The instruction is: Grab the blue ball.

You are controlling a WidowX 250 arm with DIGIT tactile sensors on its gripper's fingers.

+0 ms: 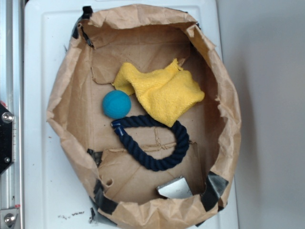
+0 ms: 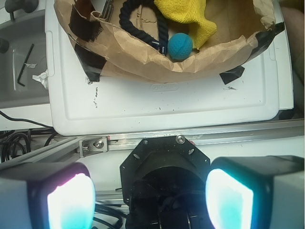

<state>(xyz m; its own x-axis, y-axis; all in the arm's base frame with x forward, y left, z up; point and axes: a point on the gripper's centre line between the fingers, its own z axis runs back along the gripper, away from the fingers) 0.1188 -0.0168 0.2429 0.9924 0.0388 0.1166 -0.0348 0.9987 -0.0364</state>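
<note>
The blue ball [image 1: 116,104] [image 2: 180,46] is a small teal round ball lying on the floor of a crumpled brown paper bag [image 1: 66,95] [image 2: 143,57]. It touches the yellow cloth [image 1: 164,93] [image 2: 193,16] on one side and sits just above the end of a dark navy rope ring [image 1: 157,143] [image 2: 138,24]. My gripper [image 2: 150,198] shows only in the wrist view, well back from the bag over the robot's base, open with nothing between its glowing pads [image 2: 71,202].
The bag rests on a white board [image 1: 38,143] [image 2: 167,105]. A metal piece [image 1: 175,188] lies inside the bag's near end. An aluminium rail [image 2: 214,136] and the black robot base [image 2: 164,162] lie below the gripper. An Allen key [image 2: 24,67] lies left.
</note>
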